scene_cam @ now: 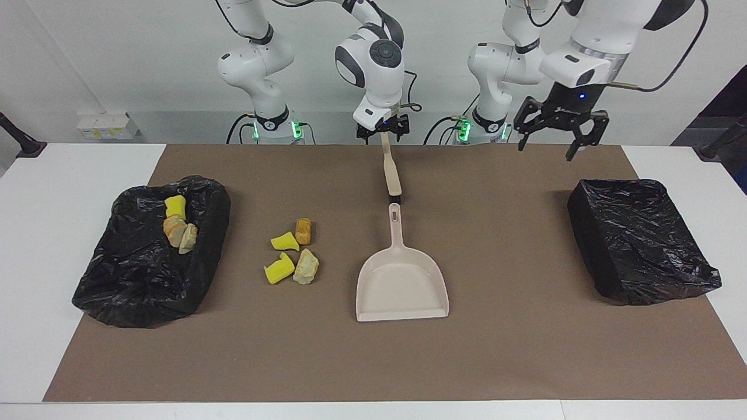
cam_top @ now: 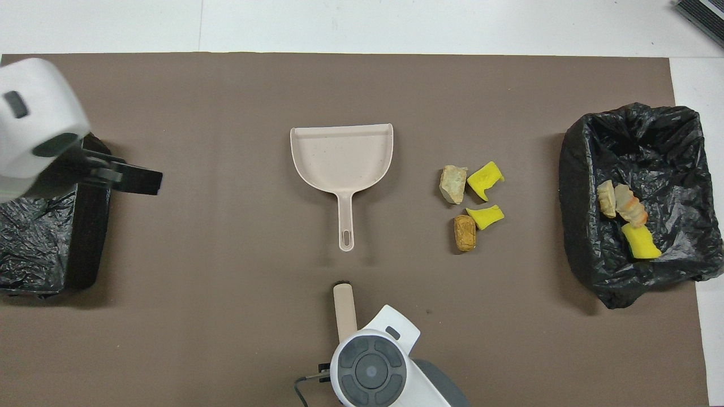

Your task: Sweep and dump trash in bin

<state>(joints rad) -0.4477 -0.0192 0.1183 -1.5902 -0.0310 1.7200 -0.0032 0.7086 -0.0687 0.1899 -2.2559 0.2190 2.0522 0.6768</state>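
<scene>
Several trash pieces (scene_cam: pixel 292 251), yellow sponge chunks and tan lumps, lie on the brown mat beside the beige dustpan (scene_cam: pixel 401 286), toward the right arm's end; they also show in the overhead view (cam_top: pixel 469 203). Three more pieces (scene_cam: pixel 178 224) lie in the black-lined bin (scene_cam: pixel 146 274) at that end. A beige-handled brush (scene_cam: pixel 391 172) lies nearer to the robots than the dustpan's handle. My right gripper (scene_cam: pixel 383 133) is at the brush's end nearest the robots. My left gripper (scene_cam: pixel 554 146) is open and empty, up in the air over the mat beside the other bin.
A second black-lined bin (scene_cam: pixel 642 239) stands at the left arm's end of the mat, with nothing showing in it. In the overhead view the dustpan (cam_top: pixel 342 155) is mid-mat, and the right arm's wrist (cam_top: pixel 367 370) covers the brush's (cam_top: pixel 344 305) near end.
</scene>
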